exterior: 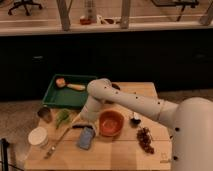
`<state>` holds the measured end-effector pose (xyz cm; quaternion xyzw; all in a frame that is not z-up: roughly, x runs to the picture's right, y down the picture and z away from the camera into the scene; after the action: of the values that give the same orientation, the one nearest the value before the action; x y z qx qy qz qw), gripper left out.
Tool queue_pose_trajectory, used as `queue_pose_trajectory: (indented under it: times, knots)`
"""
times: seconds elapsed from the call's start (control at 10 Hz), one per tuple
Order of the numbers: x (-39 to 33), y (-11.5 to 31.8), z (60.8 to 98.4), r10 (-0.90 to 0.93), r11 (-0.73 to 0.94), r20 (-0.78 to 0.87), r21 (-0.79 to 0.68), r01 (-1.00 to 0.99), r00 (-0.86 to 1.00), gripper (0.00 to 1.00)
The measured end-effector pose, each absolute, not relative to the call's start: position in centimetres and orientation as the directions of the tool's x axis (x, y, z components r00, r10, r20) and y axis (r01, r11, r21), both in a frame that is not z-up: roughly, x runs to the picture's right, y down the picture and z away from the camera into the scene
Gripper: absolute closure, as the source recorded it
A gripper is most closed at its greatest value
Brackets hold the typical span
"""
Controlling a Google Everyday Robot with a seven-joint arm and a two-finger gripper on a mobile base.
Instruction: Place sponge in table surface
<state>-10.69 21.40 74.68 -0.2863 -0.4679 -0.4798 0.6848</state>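
Observation:
The blue-grey sponge (86, 138) lies flat on the light wooden table surface (120, 155), just left of the orange bowl (111, 123). My white arm reaches in from the right and bends down at the table's middle. My gripper (83, 123) is at the arm's lower end, just above the far end of the sponge and close to it. I cannot tell whether it touches the sponge.
A green tray (75, 96) at the back left holds a tan and orange item (68, 84). A dark cup (45, 114), a green object (62, 117), a white round lid (38, 136) and a utensil (57, 142) lie at left. Dark grapes (145, 139) lie at right.

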Motion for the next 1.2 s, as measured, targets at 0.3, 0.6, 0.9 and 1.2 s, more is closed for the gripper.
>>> queue_pose_trajectory:
  times: [0.3,0.6,0.9,1.2]
  knots:
    - [-10.68,20.84,74.92,-0.383,0.366,0.919,0.058,0.929,0.094,0.20]
    - [-10.50,20.25,75.27,-0.373,0.358,0.924,0.057,0.932,0.087,0.20]
    - [-10.51,20.31,75.29,-0.371,0.356,0.925,0.057,0.933,0.085,0.20]
    - [-10.54,20.32,75.28,-0.371,0.356,0.925,0.058,0.933,0.084,0.20]
